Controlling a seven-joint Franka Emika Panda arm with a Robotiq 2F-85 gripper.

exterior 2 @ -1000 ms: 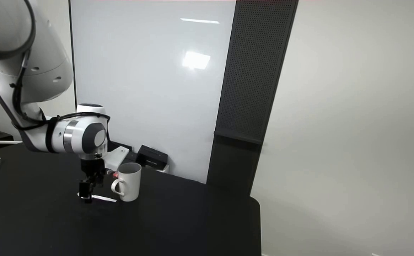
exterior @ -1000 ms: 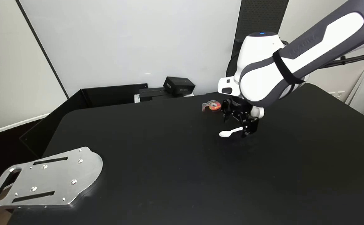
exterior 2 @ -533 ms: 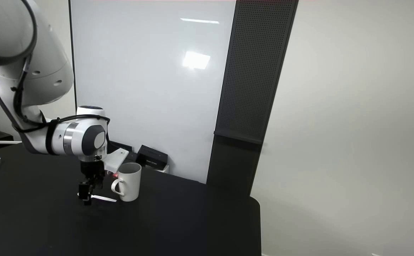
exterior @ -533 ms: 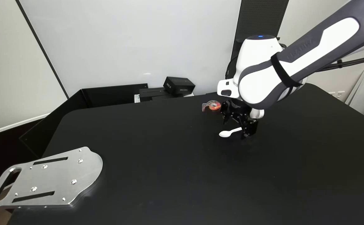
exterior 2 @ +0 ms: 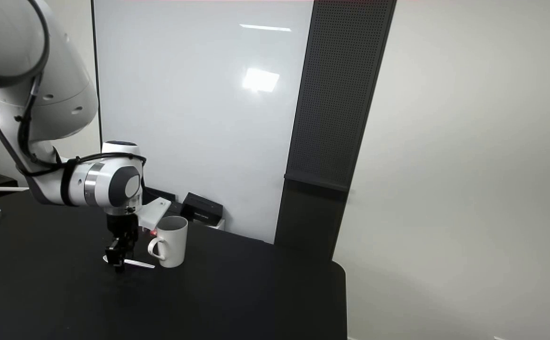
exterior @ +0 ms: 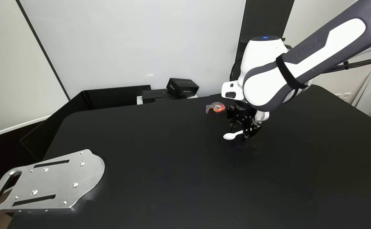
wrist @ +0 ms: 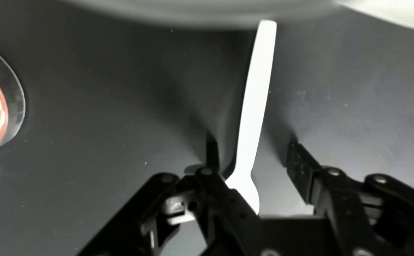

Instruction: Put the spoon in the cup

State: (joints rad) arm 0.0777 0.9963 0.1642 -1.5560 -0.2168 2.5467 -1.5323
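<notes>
Gripper (wrist: 253,153) narrower now (and lower)

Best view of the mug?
An exterior view: the mug stands upright with rim, side and handle in plain sight. An exterior view where the robot blocks most of it leaves only a white patch of mug visible; the wrist view catches just a blurred part of it along the top edge.
</notes>
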